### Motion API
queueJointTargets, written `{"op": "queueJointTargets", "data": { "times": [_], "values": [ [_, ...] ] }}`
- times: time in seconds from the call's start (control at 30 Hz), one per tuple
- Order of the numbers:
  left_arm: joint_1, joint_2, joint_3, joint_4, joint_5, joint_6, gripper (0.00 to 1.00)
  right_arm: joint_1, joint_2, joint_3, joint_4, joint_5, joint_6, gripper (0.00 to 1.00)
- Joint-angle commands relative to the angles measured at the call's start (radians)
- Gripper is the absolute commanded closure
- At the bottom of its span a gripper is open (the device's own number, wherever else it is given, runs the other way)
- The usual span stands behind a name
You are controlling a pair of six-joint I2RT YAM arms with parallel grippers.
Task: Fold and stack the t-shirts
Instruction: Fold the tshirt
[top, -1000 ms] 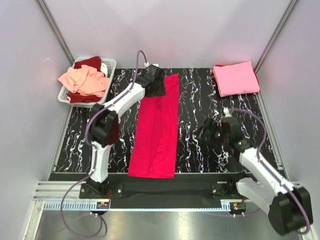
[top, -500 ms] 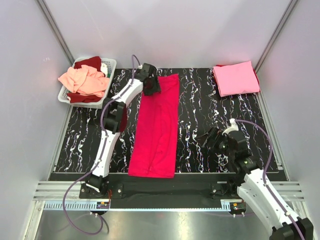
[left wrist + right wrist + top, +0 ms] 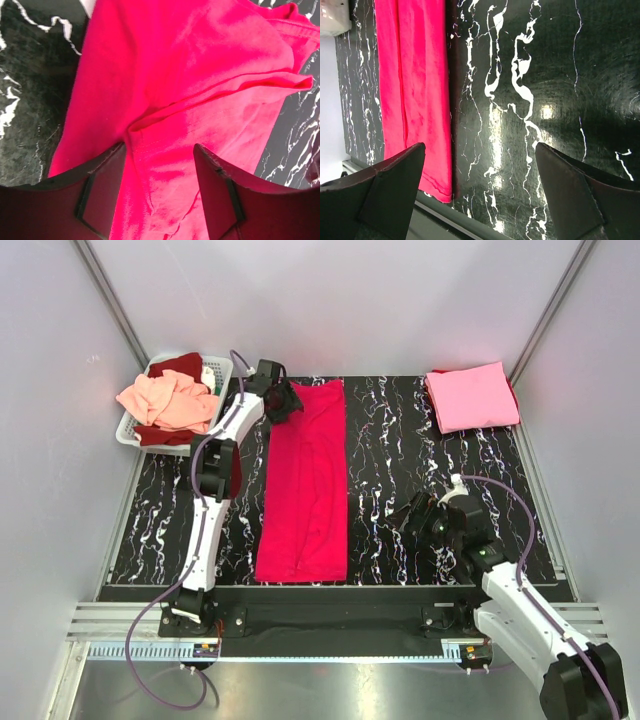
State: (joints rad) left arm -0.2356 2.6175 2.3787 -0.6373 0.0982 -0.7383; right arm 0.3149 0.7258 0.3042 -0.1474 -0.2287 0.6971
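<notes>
So the bright crimson-red cloth t-shirt [image 3: 305,485] is folded into a long narrow strip running from the near edge of the black white-veined marble worktop [image 3: 395,455] up to its far edge, a bit left of centre. The left gripper [image 3: 283,402] sits at the strip's far left corner, fingers [image 3: 102,192] apart right over the bunched cloth; no pinch on it that I can see. The right gripper [image 3: 418,515] hovers over bare worktop toward the near right, spread wide with nothing between its fingers [image 3: 385,187]. A folded light pink t-shirt [image 3: 472,396] lies at the far right corner. The white slotted plastic basket [image 3: 214,370] off the far left corner holds a crumpled peach t-shirt [image 3: 168,400] and a dark maroon one [image 3: 178,365].
</notes>
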Motion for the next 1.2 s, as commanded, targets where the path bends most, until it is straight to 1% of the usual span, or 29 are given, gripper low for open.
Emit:
{"op": "queueJointTargets", "data": {
  "times": [0.0, 0.03, 0.07, 0.13, 0.2, 0.3, 0.33, 0.37, 0.4, 0.43, 0.47, 0.5, 0.53, 0.57, 0.6, 0.63, 0.67, 0.7, 0.73, 0.8, 0.83, 0.87, 0.93, 0.97, 1.03, 1.1, 1.13, 1.17],
  "values": [
    [-0.014, -0.055, -0.064, 0.030, 0.054, 0.010, 0.35, 0.007, 0.009, 0.007, 0.054, -0.006, 0.005, 0.02],
    [-0.019, -0.120, -0.088, 0.043, 0.058, 0.017, 0.31, 0.007, 0.012, 0.009, 0.054, -0.004, 0.004, 0.02],
    [-0.024, -0.152, -0.129, 0.054, 0.063, 0.022, 0.30, 0.007, 0.023, 0.010, 0.052, -0.006, 0.004, 0.02],
    [-0.033, -0.236, -0.150, 0.059, 0.083, 0.036, 0.25, 0.006, 0.030, 0.013, 0.051, -0.003, 0.004, 0.02],
    [-0.037, -0.287, -0.156, 0.012, 0.083, 0.051, 0.24, 0.007, 0.038, 0.018, 0.051, 0.003, 0.008, 0.02],
    [-0.050, -0.405, -0.223, -0.059, 0.066, 0.092, 0.23, 0.007, 0.049, 0.029, 0.043, 0.008, 0.007, 0.02],
    [-0.053, -0.487, -0.264, -0.065, 0.057, 0.108, 0.23, 0.006, 0.055, 0.038, 0.028, 0.008, 0.005, 0.02],
    [-0.054, -0.534, -0.365, -0.070, 0.049, 0.115, 0.23, 0.007, 0.067, 0.048, 0.019, 0.008, 0.002, 0.02],
    [-0.054, -0.580, -0.427, -0.068, 0.032, 0.123, 0.23, 0.006, 0.070, 0.068, 0.006, 0.008, -0.002, 0.02],
    [-0.054, -0.678, -0.488, -0.068, 0.020, 0.129, 0.24, 0.006, 0.069, 0.078, -0.018, 0.009, -0.002, 0.02],
    [-0.056, -0.727, -0.609, -0.065, 0.014, 0.135, 0.24, 0.007, 0.063, 0.087, -0.027, 0.008, 0.002, 0.02],
    [-0.057, -0.776, -0.671, -0.062, -0.006, 0.140, 0.24, 0.009, 0.057, 0.105, -0.037, 0.009, 0.008, 0.02],
    [-0.065, -0.868, -0.728, -0.064, -0.021, 0.142, 0.24, 0.010, 0.052, 0.113, -0.056, 0.009, 0.016, 0.02],
    [-0.070, -0.911, -0.836, -0.062, -0.040, 0.146, 0.24, 0.016, 0.050, 0.122, -0.061, 0.008, 0.031, 0.02],
    [-0.077, -0.954, -0.887, -0.062, -0.051, 0.155, 0.24, 0.023, 0.050, 0.142, -0.066, 0.005, 0.041, 0.03],
    [-0.091, -1.034, -0.938, -0.067, -0.063, 0.165, 0.24, 0.027, 0.060, 0.154, -0.078, 0.005, 0.050, 0.04],
    [-0.100, -1.074, -1.031, -0.070, -0.077, 0.169, 0.24, 0.035, 0.084, 0.167, -0.081, 0.005, 0.065, 0.06],
    [-0.108, -1.150, -1.080, -0.076, -0.095, 0.171, 0.24, 0.059, 0.102, 0.197, -0.089, 0.006, 0.070, 0.07],
    [-0.117, -1.189, -1.175, -0.075, -0.121, 0.169, 0.24, 0.076, 0.128, 0.216, -0.105, 0.011, 0.074, 0.09],
    [-0.120, -1.255, -1.258, -0.071, -0.132, 0.171, 0.24, 0.122, 0.233, 0.255, -0.121, 0.040, 0.074, 0.11],
    [-0.120, -1.319, -1.297, -0.076, -0.143, 0.163, 0.24, 0.177, 0.274, 0.303, -0.135, 0.057, 0.070, 0.11],
    [-0.120, -1.353, -1.364, -0.078, -0.152, 0.163, 0.24, 0.209, 0.359, 0.324, -0.136, 0.075, 0.064, 0.12],
    [-0.120, -1.437, -1.424, -0.087, -0.178, 0.154, 0.24, 0.272, 0.434, 0.386, -0.133, 0.110, 0.064, 0.15],
    [-0.120, -1.461, -1.478, -0.091, -0.187, 0.146, 0.24, 0.288, 0.496, 0.398, -0.123, 0.117, 0.076, 0.19],
    [-0.122, -1.522, -1.551, -0.094, -0.173, 0.113, 0.24, 0.340, 0.547, 0.429, -0.091, 0.115, 0.109, 0.23],
    [-0.126, -1.562, -1.596, -0.097, -0.144, 0.085, 0.25, 0.389, 0.622, 0.473, -0.093, 0.146, 0.133, 0.25],
    [-0.136, -1.602, -1.639, -0.102, -0.144, 0.048, 0.25, 0.415, 0.645, 0.490, -0.134, 0.166, 0.145, 0.25],
    [-0.142, -1.623, -1.658, -0.117, -0.147, 0.025, 0.25, 0.474, 0.684, 0.503, -0.150, 0.199, 0.180, 0.25]
  ]
}}
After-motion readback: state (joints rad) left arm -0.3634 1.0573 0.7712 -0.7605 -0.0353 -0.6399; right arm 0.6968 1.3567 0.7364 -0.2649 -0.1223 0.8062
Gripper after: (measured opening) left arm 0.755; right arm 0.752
